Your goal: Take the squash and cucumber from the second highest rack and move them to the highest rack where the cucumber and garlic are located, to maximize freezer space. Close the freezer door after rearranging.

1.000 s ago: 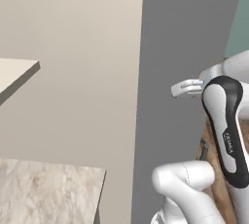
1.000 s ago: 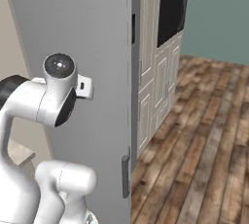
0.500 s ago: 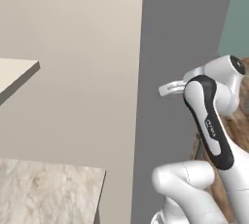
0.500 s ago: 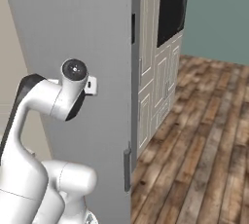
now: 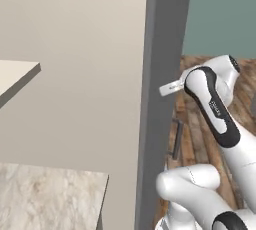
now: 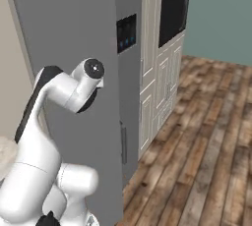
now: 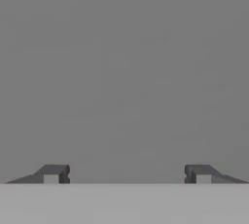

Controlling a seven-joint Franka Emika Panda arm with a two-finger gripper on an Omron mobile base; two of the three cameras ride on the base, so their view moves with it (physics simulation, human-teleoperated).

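Tool (image 7: 126,174) spread, seemingly against freezer door (image 5: 162,104)

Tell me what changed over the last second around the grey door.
The arm's elbow swung up and toward the freezer door, bringing the gripper against the door's grey outer face. The door seems to have swung further round, its edge shifting across both base views. The jaws are apart with nothing between them. The beige wall and wooden floor stayed put.
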